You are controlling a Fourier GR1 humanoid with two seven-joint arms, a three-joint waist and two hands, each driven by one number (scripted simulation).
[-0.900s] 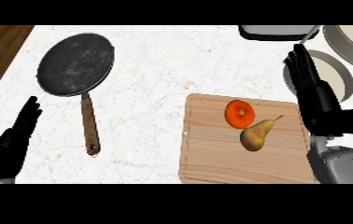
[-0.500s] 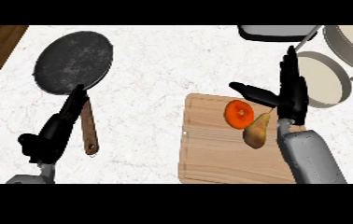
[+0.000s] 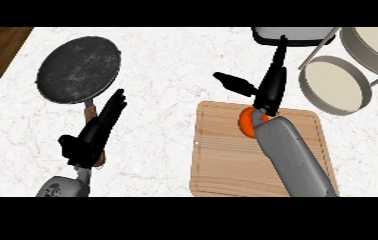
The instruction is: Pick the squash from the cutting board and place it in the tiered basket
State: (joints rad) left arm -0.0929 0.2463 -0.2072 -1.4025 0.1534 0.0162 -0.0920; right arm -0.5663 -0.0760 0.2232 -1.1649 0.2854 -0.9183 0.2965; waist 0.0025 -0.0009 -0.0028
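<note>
The wooden cutting board (image 3: 221, 159) lies at the lower right of the counter. The tan squash does not show; my grey right forearm lies across the part of the board where it sat. An orange round fruit (image 3: 246, 123) peeks out at the forearm's left edge. My right hand (image 3: 269, 86) is above the board's far edge, open, with its fingers straight toward the back and its thumb spread to the left. The tiered basket (image 3: 334, 64), white with round tiers, stands at the back right. My left hand (image 3: 94, 132) is open over the pan's handle.
A black frying pan (image 3: 78, 69) lies at the back left, its wooden handle (image 3: 91, 112) running toward me under my left hand. A dark-rimmed container (image 3: 295, 35) sits at the back edge beside the basket. Bare marble counter lies between the pan and the board.
My right hand has swung left from the basket side to above the board, and its forearm now hides the squash. My left hand has come in from the left edge to above the pan's handle.
</note>
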